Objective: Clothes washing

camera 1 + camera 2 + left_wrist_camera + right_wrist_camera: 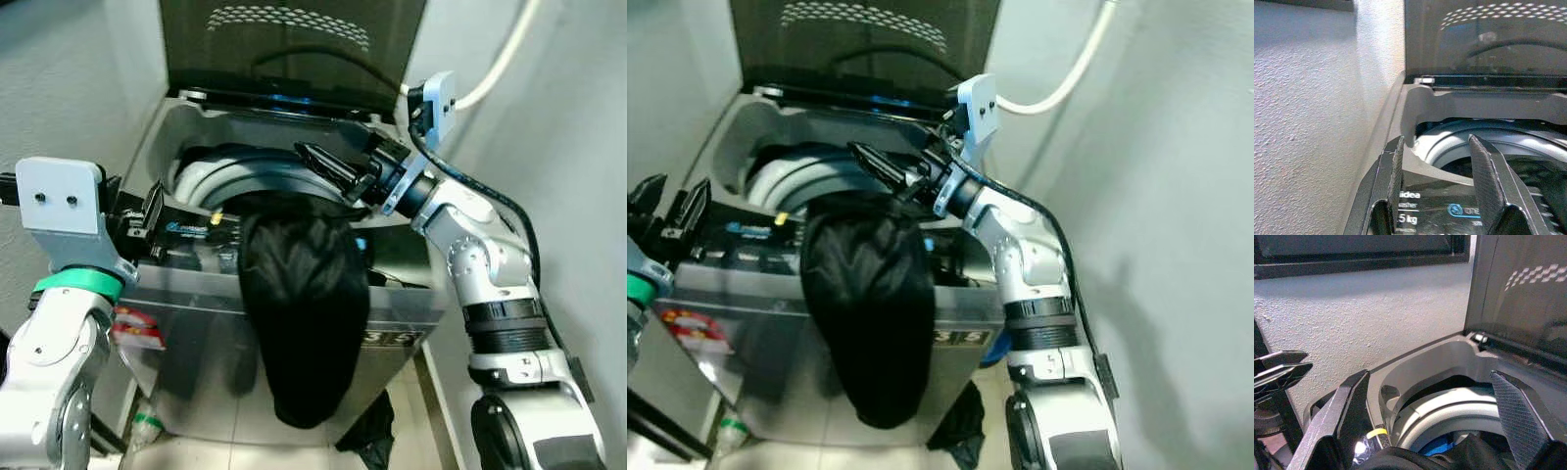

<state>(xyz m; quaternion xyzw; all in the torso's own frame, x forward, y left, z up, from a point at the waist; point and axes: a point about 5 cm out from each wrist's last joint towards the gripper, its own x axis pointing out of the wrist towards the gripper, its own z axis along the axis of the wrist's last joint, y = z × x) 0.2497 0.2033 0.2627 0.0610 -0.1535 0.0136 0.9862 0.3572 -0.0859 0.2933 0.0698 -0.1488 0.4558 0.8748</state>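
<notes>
**Desk:** Nearest the lens, what do we have?

**Photographer:** Left hand (pixel 137 217), raised at the front-left corner of a top-loading washing machine (pixel 196 323). Its two black fingers (pixel 1488 181) stand apart with nothing between them, poised over the machine's dark control panel (pixel 196 240).

**Desk:** And the laundry?

**Photographer:** One black garment (pixel 304 313) is draped over the machine's front edge. Its upper part lies bunched at the rim of the opening; the rest hangs down the steel front panel, near the floor but short of it. A second dark bundle (pixel 367 431) sits on the floor at the machine's front-right corner.

**Desk:** Where is the other arm?

**Photographer:** Right hand (pixel 328 166) reaches in from the machine's right side and hangs above the drum (pixel 230 176), just over the garment's bunched top. Its fingers (pixel 1520 411) are spread wide, gripping nothing; from the wrist camera the black cloth shows just below them.

**Desk:** State of the machine?

**Photographer:** Lid (pixel 294 44) is up, standing along the back edge. The pale ring of the drum is exposed, and something blue (pixel 1442 450) can be made out inside; I can't tell what it is. A white hose (pixel 500 59) runs up the wall on the right. A red-and-white label (pixel 137 328) marks the front panel near its left edge.
</notes>
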